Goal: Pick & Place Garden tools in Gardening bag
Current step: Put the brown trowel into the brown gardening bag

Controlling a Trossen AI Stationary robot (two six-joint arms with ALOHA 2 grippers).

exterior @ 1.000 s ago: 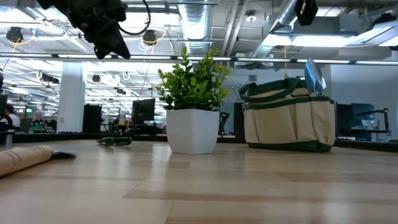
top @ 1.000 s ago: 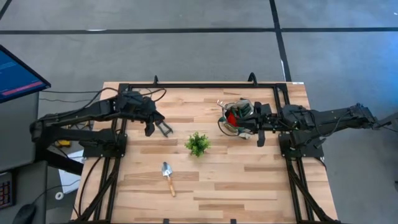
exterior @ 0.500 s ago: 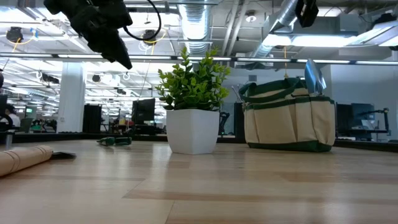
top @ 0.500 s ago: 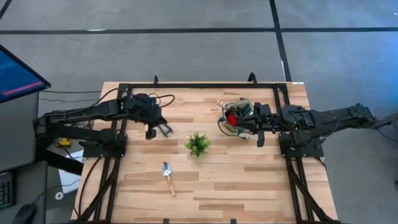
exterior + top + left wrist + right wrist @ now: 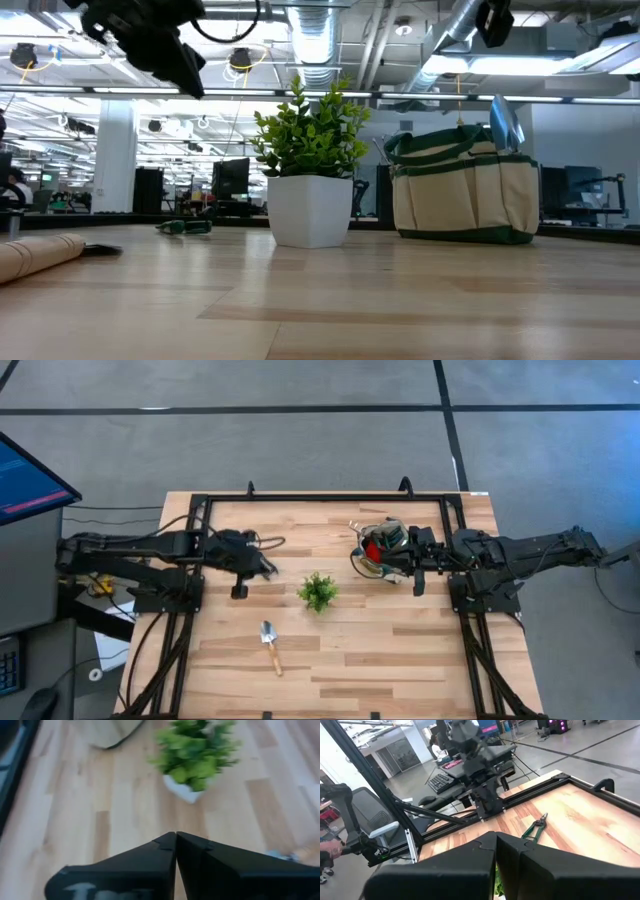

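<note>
A: From above, where are things?

B: The gardening bag (image 5: 378,550) stands toward the far right of the counter (image 5: 400,650), red gloves (image 5: 372,549) showing inside. One trowel (image 5: 269,643) lies alone near the front, this side of the potted plant (image 5: 318,591). The left gripper (image 5: 262,565) hangs over the counter left of the plant, empty. The right gripper (image 5: 385,556) waits at the bag.

A: And level with the counter?

B: The plant's white pot (image 5: 310,210) stands left of the bag (image 5: 465,195); a metal blade (image 5: 505,120) sticks out of it. Green pruning shears (image 5: 185,227) lie far back.

A: The left wrist?

B: Fingers (image 5: 150,855) pressed together, gripping nothing; the plant (image 5: 196,757) ahead.

A: The right wrist?

B: Its fingers (image 5: 470,852) are closed too, empty; the shears (image 5: 535,825) lie beyond.

A: So what's the step?

B: Likely fetching a remaining tool. The left gripper must open, drop over the trowel, and carry it round the plant, which stands between trowel and bag.
</note>
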